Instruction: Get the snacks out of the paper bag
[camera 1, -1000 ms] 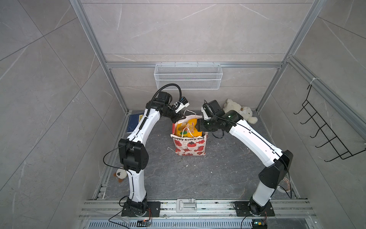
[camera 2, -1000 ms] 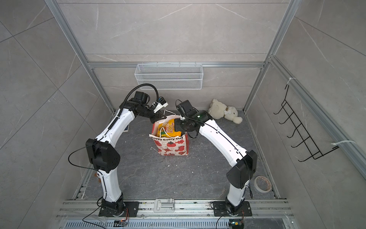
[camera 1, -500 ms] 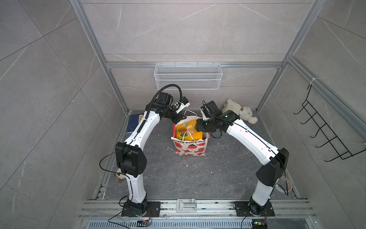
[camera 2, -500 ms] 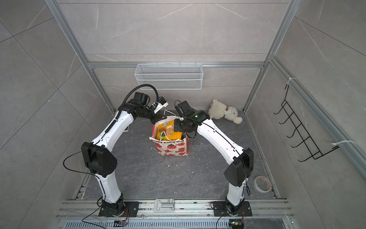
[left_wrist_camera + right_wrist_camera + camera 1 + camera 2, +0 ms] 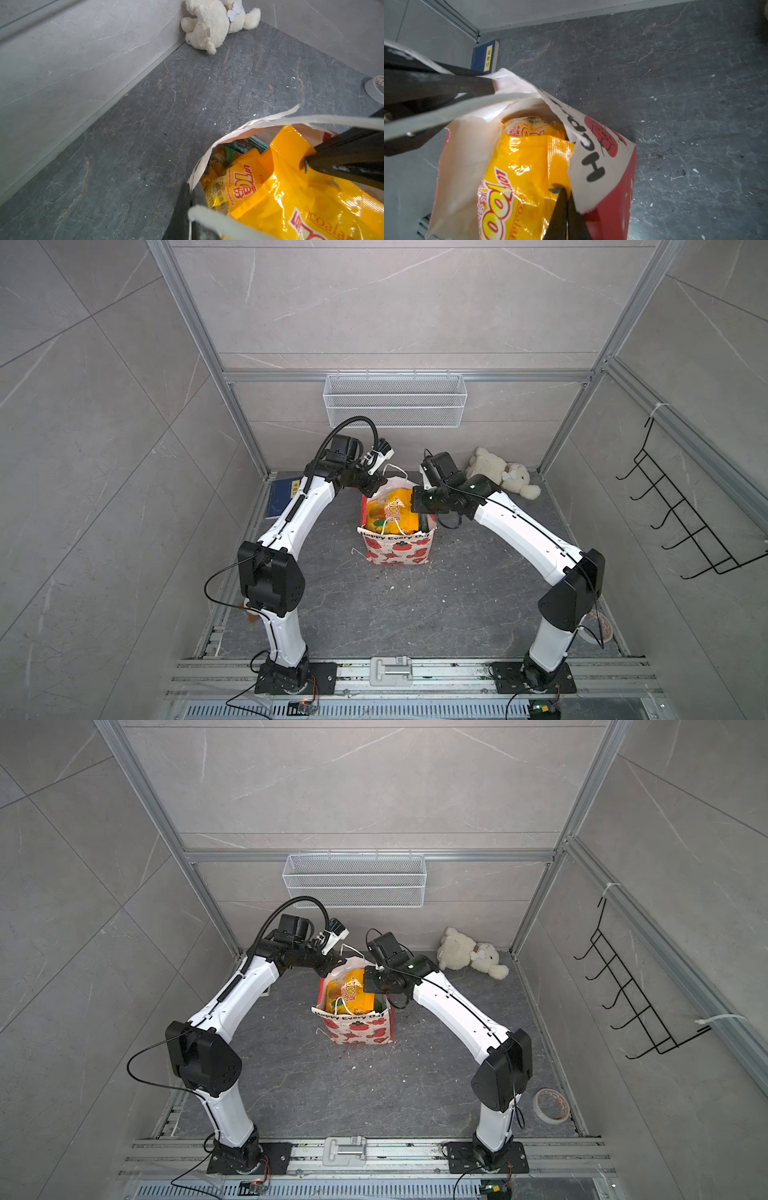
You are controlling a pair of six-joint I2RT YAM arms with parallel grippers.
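The paper bag (image 5: pixel 397 551) (image 5: pixel 359 1029) stands upright mid-floor, its mouth open. A big yellow snack packet (image 5: pixel 392 510) (image 5: pixel 291 197) (image 5: pixel 525 166) sticks up out of it, over a smaller yellow packet (image 5: pixel 218 191) and a green one (image 5: pixel 230 154). My left gripper (image 5: pixel 376 489) (image 5: pixel 336 965) (image 5: pixel 190 199) is shut on the bag's far white rim, beside a cord handle. My right gripper (image 5: pixel 415 506) (image 5: pixel 368 984) (image 5: pixel 565 193) is in the bag's mouth, shut on the big yellow packet's crimped top edge, just inside the bag's lettered panel (image 5: pixel 593 158).
A white plush toy (image 5: pixel 498 477) (image 5: pixel 212 25) lies in the back right corner. A blue book (image 5: pixel 282 497) (image 5: pixel 484 57) lies at the back left wall. A tape roll (image 5: pixel 549 1104) sits front right. A wire basket (image 5: pixel 395 400) hangs on the back wall, a hook rack (image 5: pixel 681 510) on the right wall.
My right gripper has closed from open onto the yellow packet's top edge in the bag's mouth. The left gripper has kept its hold on the bag's rim.
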